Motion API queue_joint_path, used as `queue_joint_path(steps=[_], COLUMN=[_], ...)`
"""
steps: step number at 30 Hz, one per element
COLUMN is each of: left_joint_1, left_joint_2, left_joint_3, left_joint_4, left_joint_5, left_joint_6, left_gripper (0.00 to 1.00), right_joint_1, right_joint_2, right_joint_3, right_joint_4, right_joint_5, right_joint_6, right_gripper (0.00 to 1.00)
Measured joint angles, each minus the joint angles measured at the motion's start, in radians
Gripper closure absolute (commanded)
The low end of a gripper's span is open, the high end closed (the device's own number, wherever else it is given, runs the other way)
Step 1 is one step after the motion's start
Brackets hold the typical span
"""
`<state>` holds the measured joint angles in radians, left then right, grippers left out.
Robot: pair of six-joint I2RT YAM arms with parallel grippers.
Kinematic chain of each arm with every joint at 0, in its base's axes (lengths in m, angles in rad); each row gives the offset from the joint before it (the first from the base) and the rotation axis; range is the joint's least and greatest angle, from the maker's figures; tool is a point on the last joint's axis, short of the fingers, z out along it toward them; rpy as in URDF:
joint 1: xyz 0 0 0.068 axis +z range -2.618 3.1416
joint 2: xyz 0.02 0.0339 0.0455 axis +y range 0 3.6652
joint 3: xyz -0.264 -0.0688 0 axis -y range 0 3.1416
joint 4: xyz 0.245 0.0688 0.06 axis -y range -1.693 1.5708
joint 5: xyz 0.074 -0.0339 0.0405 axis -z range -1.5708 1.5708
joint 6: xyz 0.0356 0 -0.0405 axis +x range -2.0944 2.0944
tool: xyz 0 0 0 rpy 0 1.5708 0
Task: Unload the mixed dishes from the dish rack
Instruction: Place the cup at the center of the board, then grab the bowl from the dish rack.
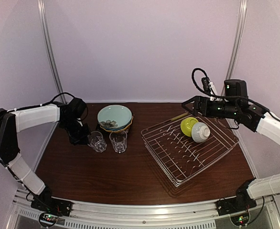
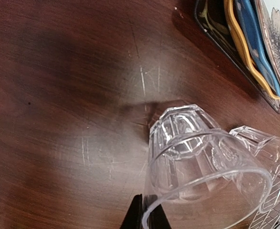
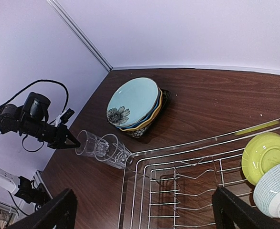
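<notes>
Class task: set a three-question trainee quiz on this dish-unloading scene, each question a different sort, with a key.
1. True or false: the right end effector is open.
2. What remains in the dish rack? A) two glasses B) yellow-green bowl and white bowl C) four plates
3. What does the left end effector grip?
Key: 1 true; 2 B; 3 a clear glass, by its rim.

Plates (image 1: 114,117) stacked, 2 glasses (image 1: 118,141) beside — 2 bowls (image 1: 200,132) in wire rack (image 1: 178,158)
</notes>
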<state>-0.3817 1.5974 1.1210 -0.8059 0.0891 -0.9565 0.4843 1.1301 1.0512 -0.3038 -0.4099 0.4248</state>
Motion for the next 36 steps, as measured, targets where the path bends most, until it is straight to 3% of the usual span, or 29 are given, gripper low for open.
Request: queue_joint_path(steps=[9, 23, 24, 25, 27, 29, 30, 36], left_joint_1=[-0.010, -0.023, -0.026, -0.029, -0.032, -0.035, -0.035, -0.037], left_joint_2=[0.010, -0.004, -0.008, -0.014, -0.029, -0.051, -0.066, -0.199], left_joint_3=[0.023, 0.039, 0.043, 0.048, 0.054, 0.060, 0.065, 0.067], left_joint_4=[0.012, 0.057, 0.058, 0.062, 0.072, 0.080, 0.082, 0.152], left_joint_5=[0.028, 0.081, 0.084, 0.087, 0.089, 0.088, 0.084, 0.042], left_joint_6=[-0.004, 0.017, 0.021, 0.024, 0.039, 0.043, 0.051, 0.089], left_gripper=[0.73, 0.55, 0.50, 0.39, 0.35, 0.08, 0.03, 0.03], right_joint_1=[-0.010, -0.035, -0.044, -0.052, -0.068, -0.080, -0.085, -0.095], right_joint_2=[0.000, 0.001, 0.001, 0.001, 0.003, 0.008, 0.013, 0.043], right_joint_3=[-0.006, -0.026, -0.028, -0.029, -0.030, -0.030, -0.030, -0.062], right_joint_4=[0.000, -0.002, -0.005, -0.010, -0.024, -0.044, -0.054, -0.104], right_joint_5=[-0.001, 0.011, 0.018, 0.024, 0.043, 0.072, 0.090, 0.207], right_joint_6=[0.000, -0.021, -0.029, -0.034, -0.046, -0.064, -0.074, -0.134], right_gripper=[0.00, 0.00, 0.00, 0.00, 0.00, 0.00, 0.00, 0.00])
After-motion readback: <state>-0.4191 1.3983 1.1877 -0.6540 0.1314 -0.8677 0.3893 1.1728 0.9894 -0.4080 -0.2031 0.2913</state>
